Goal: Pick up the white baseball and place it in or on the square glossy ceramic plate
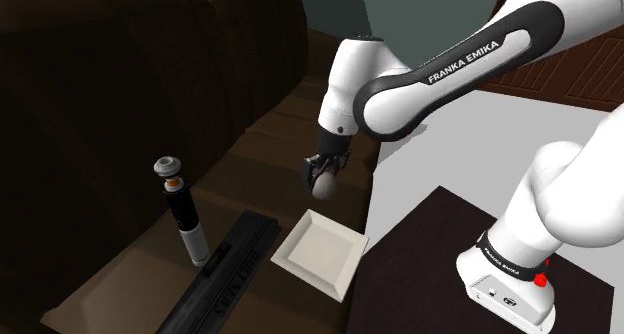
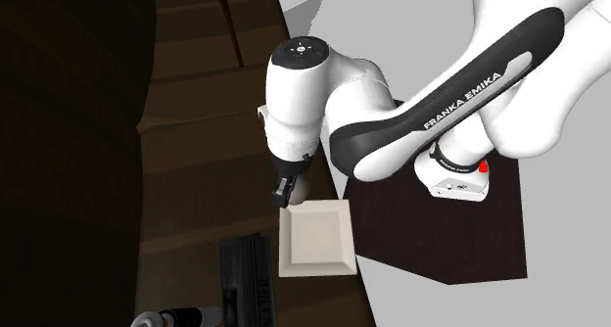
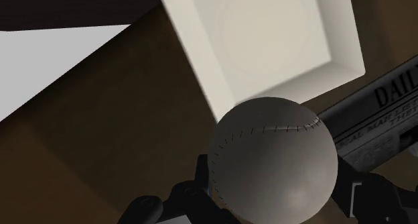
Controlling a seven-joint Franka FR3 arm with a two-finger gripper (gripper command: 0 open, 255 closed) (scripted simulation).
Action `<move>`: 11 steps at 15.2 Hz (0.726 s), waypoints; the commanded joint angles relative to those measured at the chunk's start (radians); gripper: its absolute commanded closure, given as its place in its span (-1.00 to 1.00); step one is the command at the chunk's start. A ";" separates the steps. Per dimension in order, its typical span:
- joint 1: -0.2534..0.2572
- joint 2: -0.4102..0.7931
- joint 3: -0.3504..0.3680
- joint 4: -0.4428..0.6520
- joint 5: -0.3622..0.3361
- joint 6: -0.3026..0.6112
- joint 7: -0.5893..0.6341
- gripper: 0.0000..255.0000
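Clamped on a pale stitched baseball, with the 2 black fingers of the gripper pressed against its sides and parted only by its width. Held in the air over a brown sofa seat, near 1 edge of a square white plate and apart from it; overlapping that edge in the wrist view. Lying flat on the same seat, right beside the plate on the side away from the stand: a long black slab with black lettering on grey, readable as "DAIL" in the wrist view and too small to read elsewhere. Touching the plate or just short of it, hard to say which. Beyond the slab, a dark cylinder with grey ends and an orange band, resting near the dark sofa back. Farther along the seat in the second exterior view, a thin stick with a red tip. In that same view, below the white wrist, with the dark fingers and part of the ball showing by the plate's edge. Cut off by the frame: the slab's near end in the shoulder view, the cylinder's lower part in the second exterior view, and the finger bases in the wrist view.
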 commanded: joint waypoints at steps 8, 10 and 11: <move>0.086 -0.048 0.117 -0.094 0.044 0.072 0.159 1.00; 0.085 -0.024 0.122 -0.103 0.042 0.105 0.159 1.00; 0.084 -0.011 0.124 -0.108 0.041 0.121 0.159 1.00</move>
